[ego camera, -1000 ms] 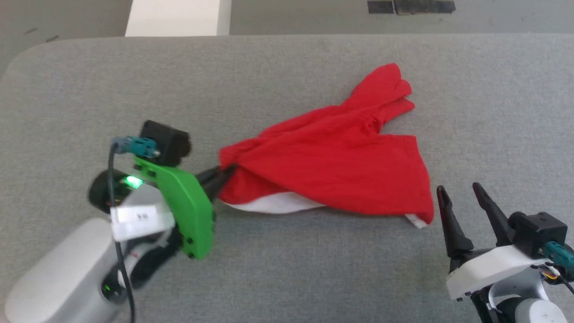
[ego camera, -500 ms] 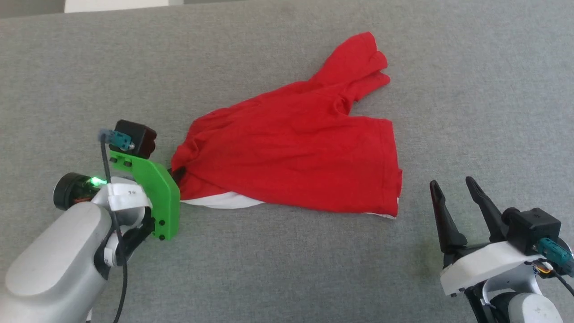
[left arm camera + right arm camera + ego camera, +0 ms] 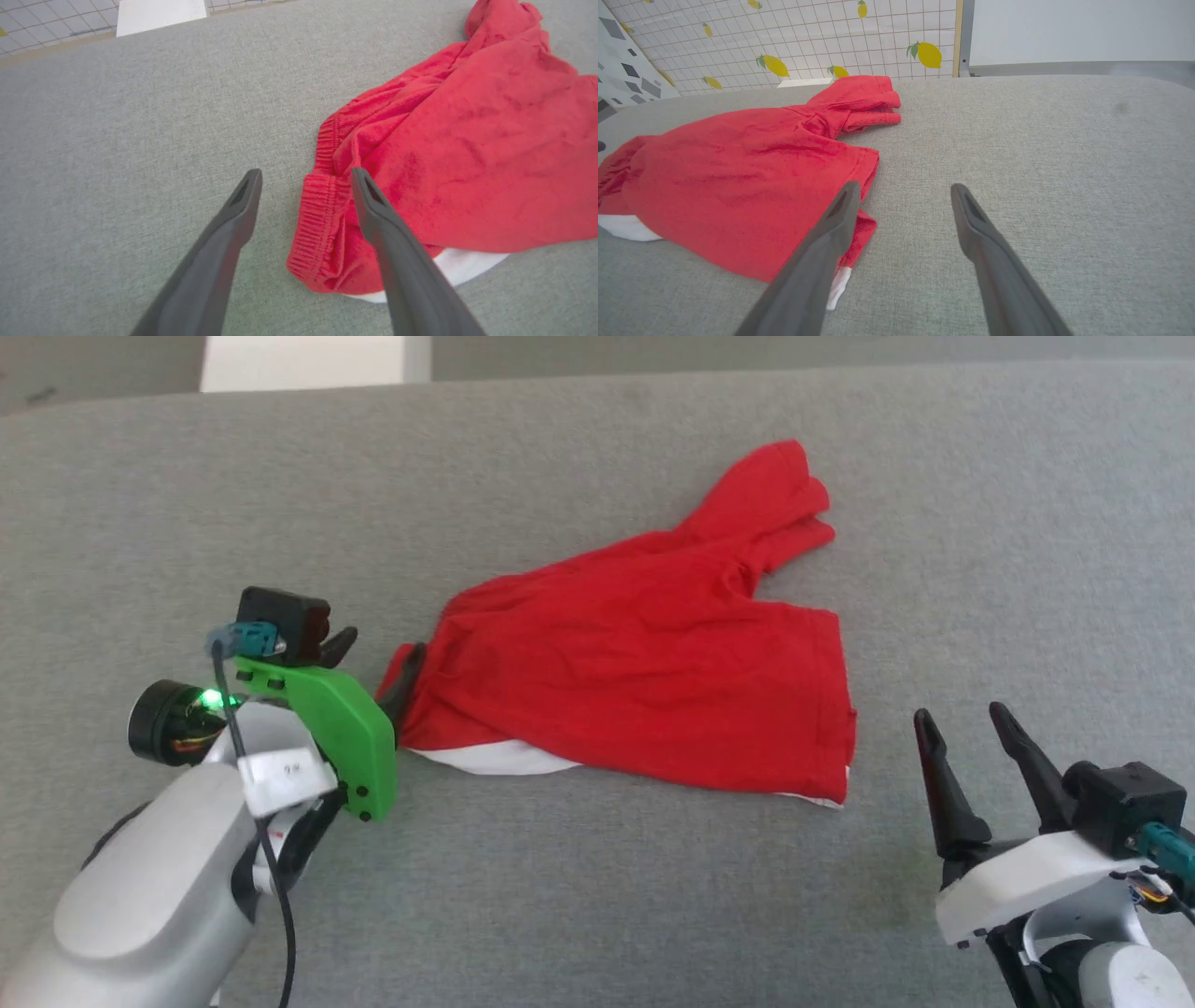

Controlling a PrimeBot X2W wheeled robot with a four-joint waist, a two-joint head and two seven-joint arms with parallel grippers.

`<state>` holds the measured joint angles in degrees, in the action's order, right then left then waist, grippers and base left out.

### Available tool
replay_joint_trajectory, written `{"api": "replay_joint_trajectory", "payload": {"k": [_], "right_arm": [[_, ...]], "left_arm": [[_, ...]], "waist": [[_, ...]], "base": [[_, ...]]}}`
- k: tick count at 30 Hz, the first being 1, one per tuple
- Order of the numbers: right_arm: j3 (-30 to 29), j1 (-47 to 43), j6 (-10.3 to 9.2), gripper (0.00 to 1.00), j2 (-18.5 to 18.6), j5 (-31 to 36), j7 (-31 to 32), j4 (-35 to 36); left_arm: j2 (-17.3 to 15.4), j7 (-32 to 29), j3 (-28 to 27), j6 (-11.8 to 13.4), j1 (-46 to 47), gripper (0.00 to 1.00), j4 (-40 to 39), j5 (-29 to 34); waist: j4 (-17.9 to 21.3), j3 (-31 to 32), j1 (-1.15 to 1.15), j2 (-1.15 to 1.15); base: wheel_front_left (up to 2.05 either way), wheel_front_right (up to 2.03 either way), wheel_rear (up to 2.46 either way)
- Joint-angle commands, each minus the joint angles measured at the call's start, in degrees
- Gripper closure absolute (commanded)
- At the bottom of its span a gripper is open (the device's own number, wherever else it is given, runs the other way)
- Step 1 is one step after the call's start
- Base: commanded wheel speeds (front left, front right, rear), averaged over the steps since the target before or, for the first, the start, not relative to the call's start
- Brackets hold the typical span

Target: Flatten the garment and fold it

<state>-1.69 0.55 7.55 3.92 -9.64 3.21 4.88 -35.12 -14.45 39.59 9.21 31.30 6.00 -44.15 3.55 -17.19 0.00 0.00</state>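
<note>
From my station, the shorts (image 3: 644, 672) lie across the middle of the grey desk (image 3: 597, 896), bunched rather than flat. One narrow leg points toward the upper right of the head view, and the wider red panel spreads toward the lower right. A white stripe (image 3: 495, 758) peeks out along the lower edge, and a bit of white trim (image 3: 826, 799) shows at the lower right corner. The left fingers (image 3: 403, 679) sit at the left end of the shorts, spread wide and pinching nothing. In the left wrist view the gathered waistband (image 3: 317, 219) lies on the desk in the gap between them, close to the finger on the right of that frame, which overlaps the red cloth. I cannot tell whether that finger actually touches the fabric. The right fingers (image 3: 938, 784) stand at the lower right of the head view, also wide apart and holding nothing, just beside the shorts' right hem. In the right wrist view the finger on the left crosses in front of that hem corner.
</note>
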Motion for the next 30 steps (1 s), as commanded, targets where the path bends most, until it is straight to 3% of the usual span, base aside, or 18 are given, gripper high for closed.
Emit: {"api": "replay_joint_trajectory", "payload": {"k": [1, 6, 12, 18, 25, 30], "right_arm": [[-0.1, 0.1, -0.06, 0.0, 0.3, -0.3, 0.5, 0.5], [-0.6, -0.2, -0.06, 0.0, 1.9, -1.6, 3.1, 1.5], [0.5, 0.9, -0.06, 0.0, 6.0, -3.9, 10.7, 2.6], [2.5, 6.9, -0.06, 0.0, 12.3, -6.7, 23.3, 0.9], [3.9, 17.7, -0.06, 0.0, 17.0, -8.7, 39.4, -6.2], [5.8, 22.1, -0.06, 0.0, 20.4, -7.6, 44.7, -10.7]], "left_arm": [[-0.1, 1.7, -0.5, 0.7, -1.1, 0.0, -0.8, 0.9], [1.2, 14.4, -4.1, 5.8, -4.4, 0.0, -4.0, 4.5], [2.6, 27.1, -3.9, 8.9, -11.0, 0.0, -5.9, 10.1], [4.2, 29.2, -3.0, 10.2, -16.5, 0.0, -7.5, 14.2], [5.8, 29.4, -3.5, 8.8, -17.3, 0.0, -8.5, 15.9], [7.5, 29.4, -4.4, 7.5, -15.9, 0.0, -8.5, 16.5]], "waist": [[-2.4, 2.5, 0.0, 0.0], [-5.0, 4.3, 0.0, 0.0], [-8.2, 4.7, 0.0, 0.0], [-10.8, 3.3, 0.0, 0.0], [-13.8, 1.2, 0.0, 0.0], [-16.2, -0.7, 0.0, 0.0]], "base": [[0.0, 0.0, 0.0], [0.0, 0.0, 0.0], [0.0, 0.0, 0.0], [0.0, 0.0, 0.0], [0.0, 0.0, 0.0], [0.0, 0.0, 0.0]]}}
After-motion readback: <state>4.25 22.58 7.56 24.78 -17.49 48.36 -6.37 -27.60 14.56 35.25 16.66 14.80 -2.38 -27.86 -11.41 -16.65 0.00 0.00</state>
